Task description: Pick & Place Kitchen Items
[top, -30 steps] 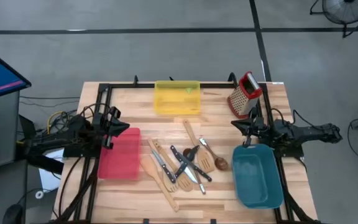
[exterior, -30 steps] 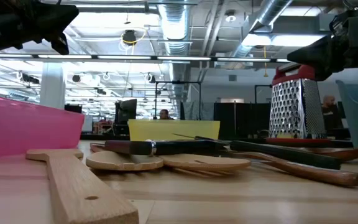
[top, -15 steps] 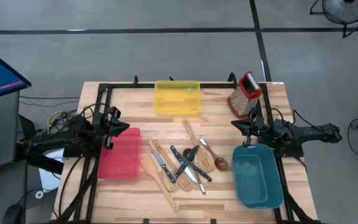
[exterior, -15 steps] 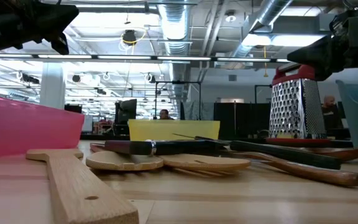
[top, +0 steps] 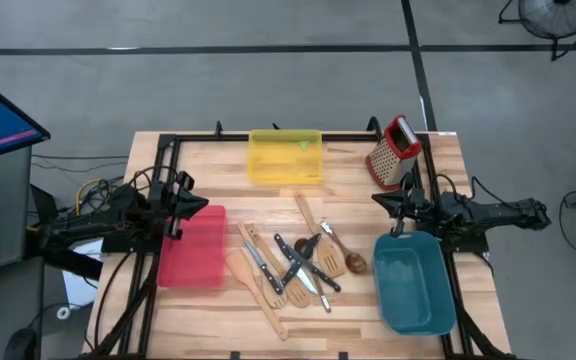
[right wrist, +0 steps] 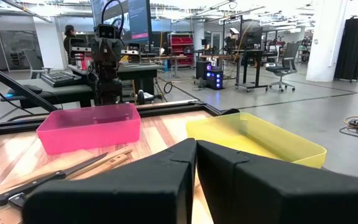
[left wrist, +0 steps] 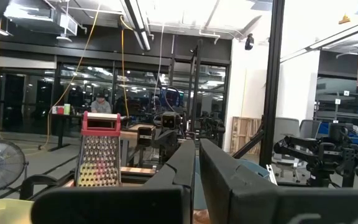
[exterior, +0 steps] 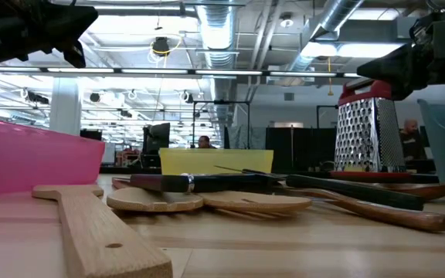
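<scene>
Several kitchen items lie in a loose pile at the table's middle near side: pale wooden spatulas, dark brown wooden spoons and black-handled knives, some crossing one another. In the low view a pale spatula handle lies nearest. My left gripper hovers shut and empty at the table's left, above the pink bin. My right gripper hovers shut and empty at the right, above the teal bin's far end. In the wrist views their fingers lie together.
A yellow bin stands at the far middle. A red-topped metal box grater stands at the far right. The teal bin fills the near right. A black frame runs round the table's edges. Bare wood lies between the pile and the yellow bin.
</scene>
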{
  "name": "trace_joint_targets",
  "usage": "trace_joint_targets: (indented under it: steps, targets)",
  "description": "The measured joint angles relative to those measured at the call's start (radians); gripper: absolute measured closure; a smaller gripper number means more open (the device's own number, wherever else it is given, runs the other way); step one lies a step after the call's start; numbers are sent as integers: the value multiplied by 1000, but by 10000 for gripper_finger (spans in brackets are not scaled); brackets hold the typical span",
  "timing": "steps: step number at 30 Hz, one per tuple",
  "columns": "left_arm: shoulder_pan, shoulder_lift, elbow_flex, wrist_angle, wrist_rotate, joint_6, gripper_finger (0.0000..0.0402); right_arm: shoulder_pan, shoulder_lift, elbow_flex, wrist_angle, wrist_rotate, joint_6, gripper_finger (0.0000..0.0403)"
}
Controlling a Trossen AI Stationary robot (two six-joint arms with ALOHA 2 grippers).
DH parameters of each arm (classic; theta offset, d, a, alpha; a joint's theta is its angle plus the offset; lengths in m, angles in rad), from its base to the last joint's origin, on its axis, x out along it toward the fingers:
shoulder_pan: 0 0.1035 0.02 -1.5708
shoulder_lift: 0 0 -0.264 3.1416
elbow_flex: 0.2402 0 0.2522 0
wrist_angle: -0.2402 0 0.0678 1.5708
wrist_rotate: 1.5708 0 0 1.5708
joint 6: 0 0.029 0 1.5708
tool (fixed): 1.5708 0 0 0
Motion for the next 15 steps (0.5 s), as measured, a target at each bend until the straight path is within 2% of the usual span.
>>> trace_joint_targets:
  steps: [15]
  targets:
    - [0,0,0,24,9,-29,394,0,0,0,0,0,0,378]
